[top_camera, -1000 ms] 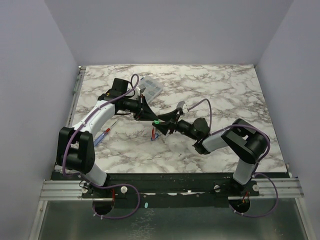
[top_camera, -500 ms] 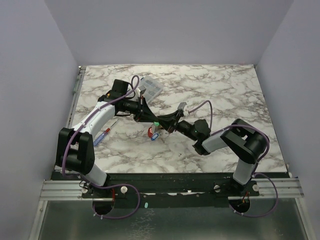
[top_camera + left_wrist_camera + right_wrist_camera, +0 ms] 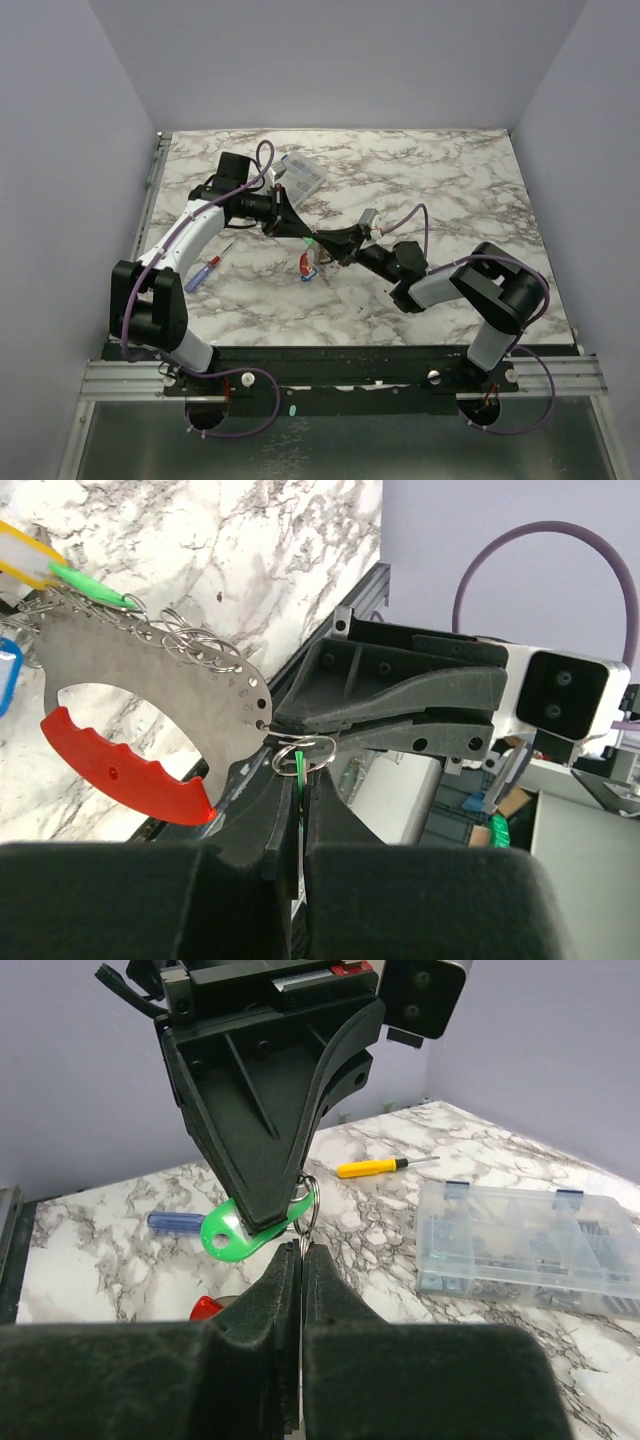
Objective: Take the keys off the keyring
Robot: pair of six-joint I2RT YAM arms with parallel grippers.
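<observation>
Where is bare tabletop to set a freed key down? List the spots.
Far-right tabletop, between clear plastic box and edge; near strip between red-and-blue pen and right arm. Crowded mid-table: left gripper holds the green key, right gripper its ring.

Table [image 3: 440, 200]: left gripper [image 3: 303, 234] and right gripper [image 3: 320, 243] meet tip to tip near the centre, above the surface.
Key [image 3: 235, 1230] sits between the left jaws. Keyring [image 3: 150, 670] hangs just beside it, its end loop between the right jaws.
More keys [image 3: 85, 580] hang at the keyring's opposite end.
Box [image 3: 303, 175] lies on the table behind the left gripper.
Pen [image 3: 208, 268] lies on the table left of the keyring.
Screwdriver [image 3: 385, 1167], in the right wrist view, lies between pen and box.
</observation>
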